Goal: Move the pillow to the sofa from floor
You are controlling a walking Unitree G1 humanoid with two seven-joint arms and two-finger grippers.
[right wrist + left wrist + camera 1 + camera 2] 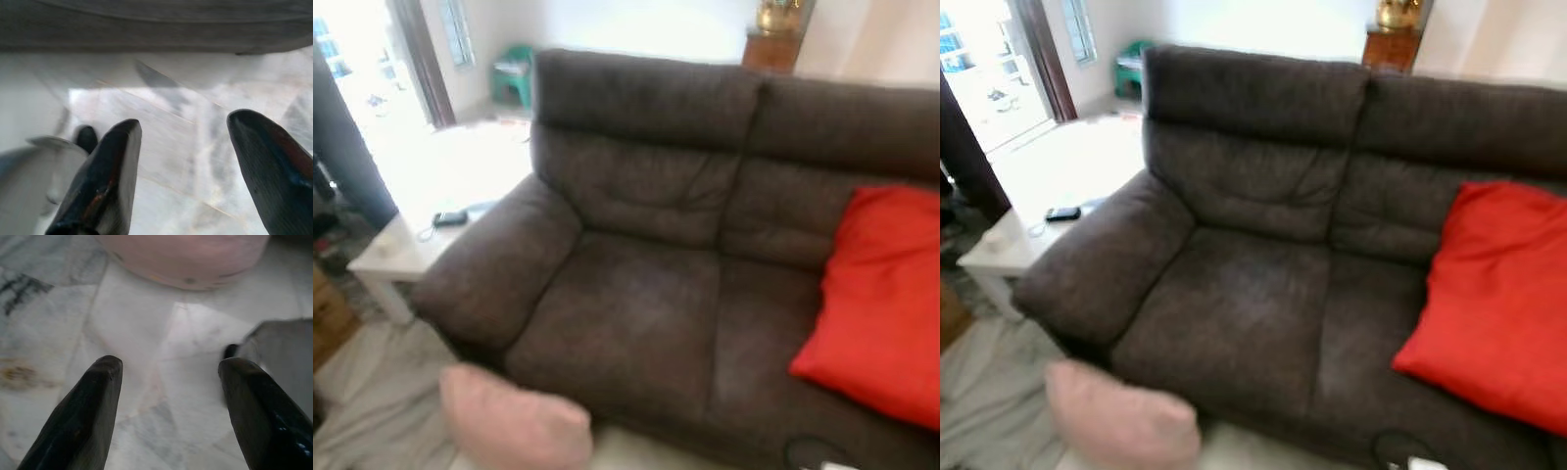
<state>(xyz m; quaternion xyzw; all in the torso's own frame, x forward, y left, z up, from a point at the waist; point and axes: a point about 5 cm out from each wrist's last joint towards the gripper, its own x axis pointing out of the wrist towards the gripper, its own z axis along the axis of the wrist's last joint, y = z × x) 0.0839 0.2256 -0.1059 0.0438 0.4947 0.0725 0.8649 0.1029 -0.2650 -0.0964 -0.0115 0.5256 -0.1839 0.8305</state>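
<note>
Pillow lies on your floor at the sofa's front-left corner; left gripper and right gripper both spread, holding nothing

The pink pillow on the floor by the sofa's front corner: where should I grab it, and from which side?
Grip the pink pillow at its near rounded edge, probably coming from the robot's side with the left gripper, which is open above the marble floor and faces that edge. The pillow lies against the sofa, so the far side looks blocked. A soft edge should bunch between the fingers.
</note>
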